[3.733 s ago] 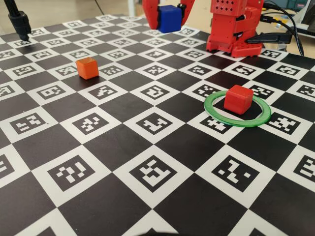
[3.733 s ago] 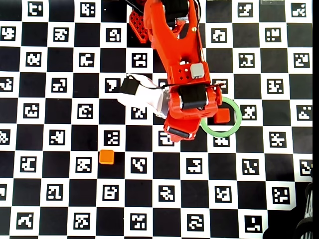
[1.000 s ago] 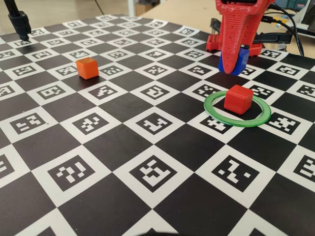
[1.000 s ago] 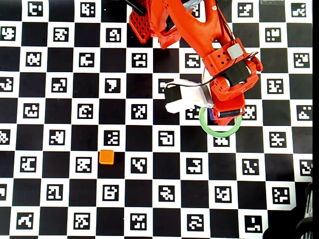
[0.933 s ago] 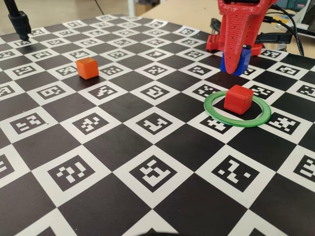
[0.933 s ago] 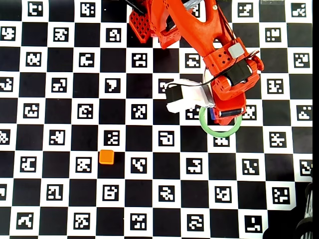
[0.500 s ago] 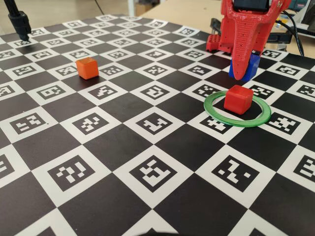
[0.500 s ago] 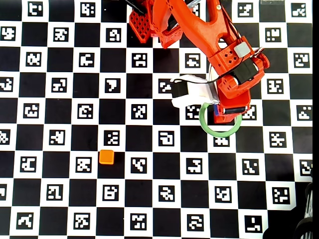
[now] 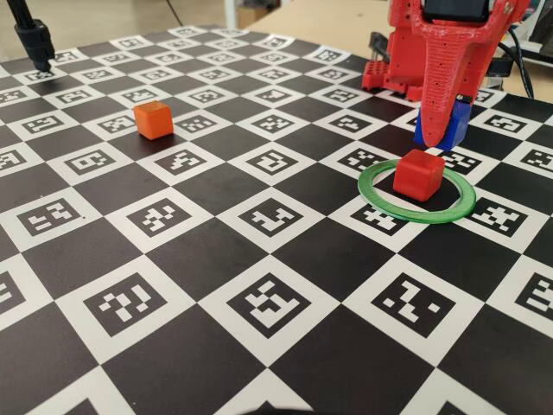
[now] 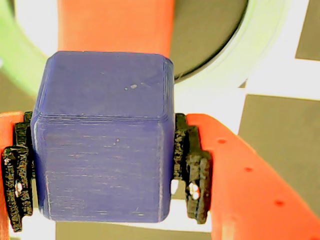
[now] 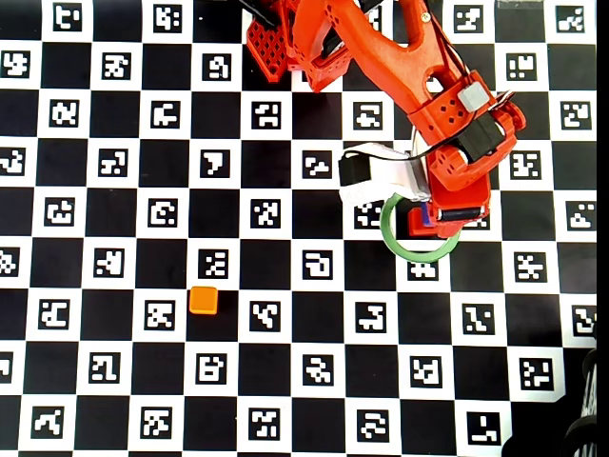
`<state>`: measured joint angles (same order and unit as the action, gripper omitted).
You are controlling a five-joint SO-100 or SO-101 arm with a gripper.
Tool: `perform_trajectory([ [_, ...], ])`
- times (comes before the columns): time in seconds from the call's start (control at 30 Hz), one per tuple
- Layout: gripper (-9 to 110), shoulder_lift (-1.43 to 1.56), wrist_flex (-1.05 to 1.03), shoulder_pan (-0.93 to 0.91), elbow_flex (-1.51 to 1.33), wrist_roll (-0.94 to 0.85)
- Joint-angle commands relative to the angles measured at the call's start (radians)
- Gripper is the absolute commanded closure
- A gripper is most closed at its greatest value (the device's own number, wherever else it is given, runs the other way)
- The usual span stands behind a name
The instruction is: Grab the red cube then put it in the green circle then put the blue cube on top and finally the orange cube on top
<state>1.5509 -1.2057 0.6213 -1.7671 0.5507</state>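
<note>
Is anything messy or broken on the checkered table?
Nothing stands out. The red cube sits upright inside the green circle, the orange cube stands alone on the board, and the gripper holds the blue cube above the ring's edge.

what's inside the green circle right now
The red cube sits inside the green circle, nothing on top of it yet. Overhead, the gripper holding the blue cube covers part of it.
</note>
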Motion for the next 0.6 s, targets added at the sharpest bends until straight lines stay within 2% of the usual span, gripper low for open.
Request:
perform_trajectory([
  [0.0,90,0.009,0.018,0.02,0.097,0.009],
  [0.57,90,-0.063,0.043,0.084,0.158,0.029],
])
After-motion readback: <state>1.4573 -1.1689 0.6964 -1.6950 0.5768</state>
